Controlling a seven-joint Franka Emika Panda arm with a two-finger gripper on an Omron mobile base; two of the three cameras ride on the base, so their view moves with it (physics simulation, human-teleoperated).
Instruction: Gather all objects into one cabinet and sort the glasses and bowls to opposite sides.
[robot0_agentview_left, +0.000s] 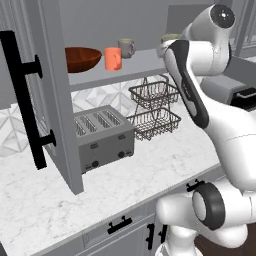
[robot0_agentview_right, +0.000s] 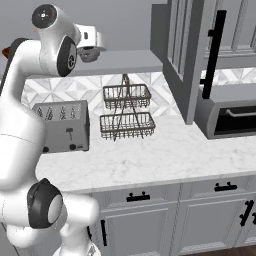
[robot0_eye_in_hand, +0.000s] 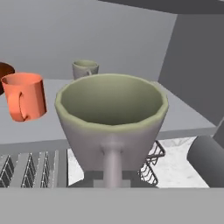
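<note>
In the hand view a grey-beige mug (robot0_eye_in_hand: 113, 118) sits closest of all, right in front of the camera, its pale-green inside open upward and its handle running straight down toward the bottom of the view where the fingertips would rise. The fingertips themselves are hidden behind the mug, but the jaws are fully closed, and the mug's handle lies just where they meet, so the gripper (robot0_agentview_right: 89, 51) appears clamped on that handle. The mug hangs at the front edge of the cabinet shelf (robot0_eye_in_hand: 183, 113), above the countertop.

From the left base view the same mug's rim (robot0_agentview_left: 170, 37) peeks out just behind the arm's upper link, level with the shelf. In the right base view the hand is near the middle of the shelf (robot0_agentview_right: 125, 61), with the mug's body dark beneath it.

Below and just behind, on the marble counter (robot0_agentview_left: 150, 165), stand a four-slot toaster (robot0_agentview_left: 102, 135) and a two-tier wire basket rack (robot0_agentview_left: 154, 107), side by side against the tiled wall.

Farther in, on the shelf, the orange cup (robot0_eye_in_hand: 25, 95) stands left of the held mug, showing a handle in the hand view. A second grey-beige mug (robot0_eye_in_hand: 85, 68) stands upright behind it, near the back wall. The wide red-brown bowl (robot0_agentview_left: 81, 59) rests at the far left, just beside the orange cup.

The cabinet door (robot0_agentview_left: 52, 95) with its black bar handle (robot0_agentview_left: 25, 100) stands swung open at the left.
</note>
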